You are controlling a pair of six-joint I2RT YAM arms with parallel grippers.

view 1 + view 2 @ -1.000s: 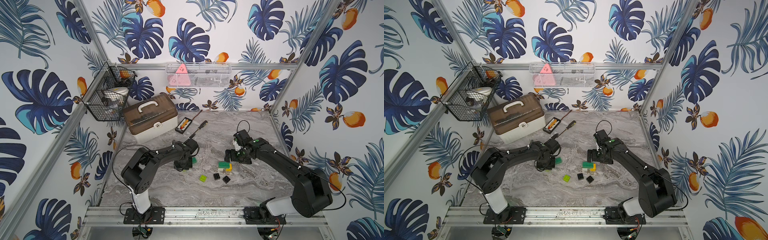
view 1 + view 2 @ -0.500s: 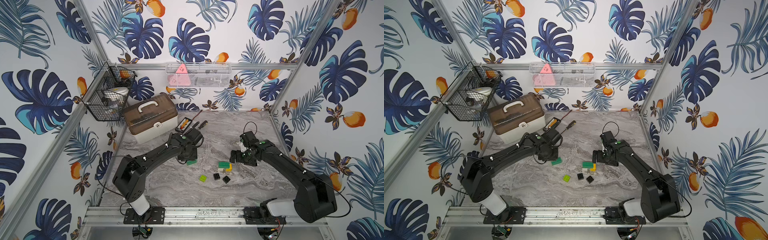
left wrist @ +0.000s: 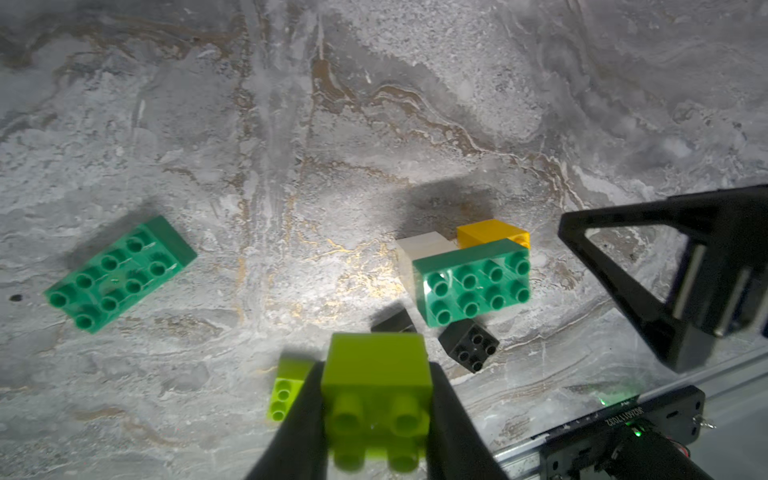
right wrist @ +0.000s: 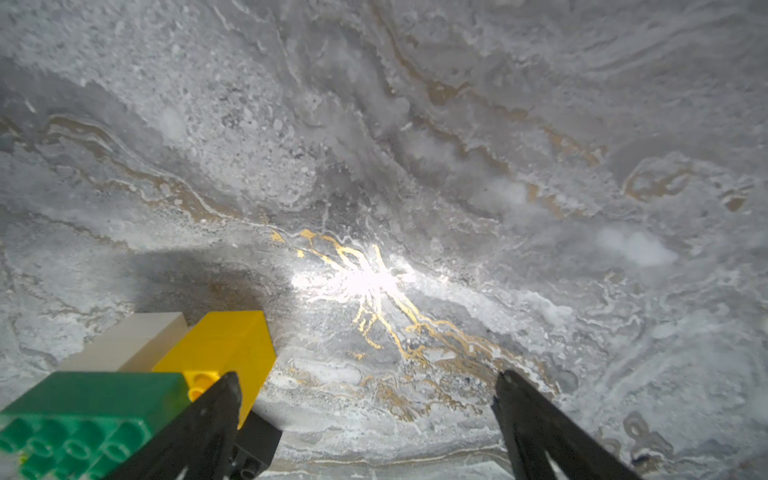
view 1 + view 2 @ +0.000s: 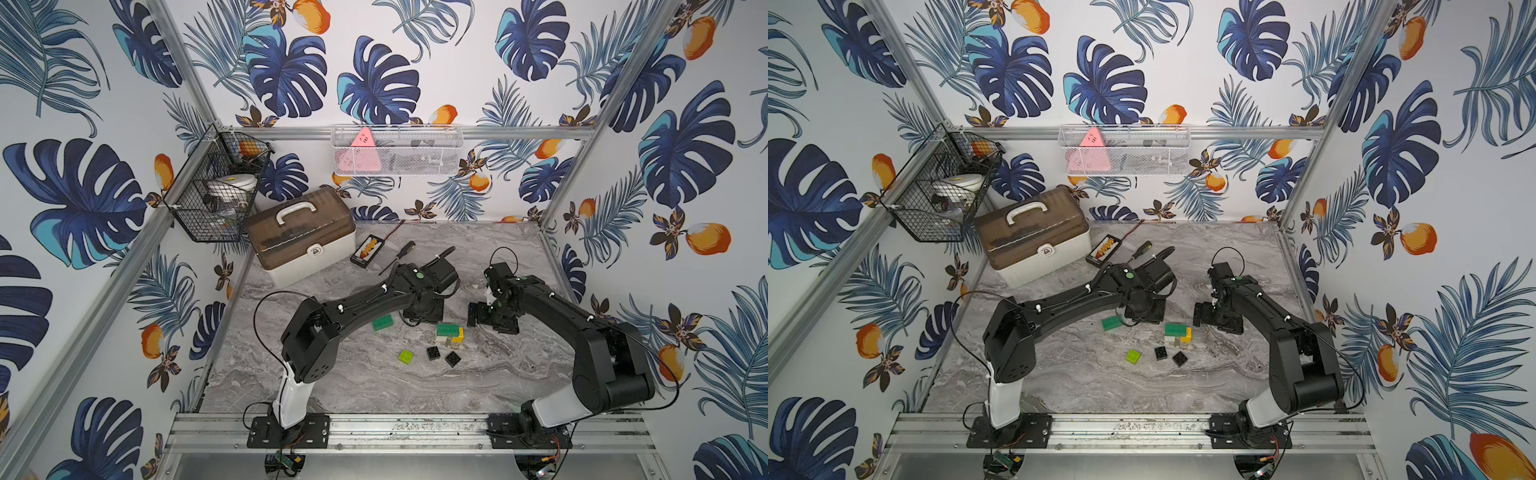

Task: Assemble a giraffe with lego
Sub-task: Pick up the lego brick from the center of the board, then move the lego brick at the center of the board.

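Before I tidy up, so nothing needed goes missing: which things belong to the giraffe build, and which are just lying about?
Job: started stack, loose dark-green brick, loose lime brick, two black bricks, second lime brick in left gripper.
Lying about: storage box, screwdriver, connector board, wire basket, mesh tray.

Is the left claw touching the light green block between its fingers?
Touching. The left wrist view shows the left gripper shut on the light green block, with a dark finger pressed flat against each side and no gap showing.

long brick (image 5: 382,322) left of stack (image 5: 449,331) | three small bricks (image 5: 433,353) before stack — case (image 5: 299,237) behind, left
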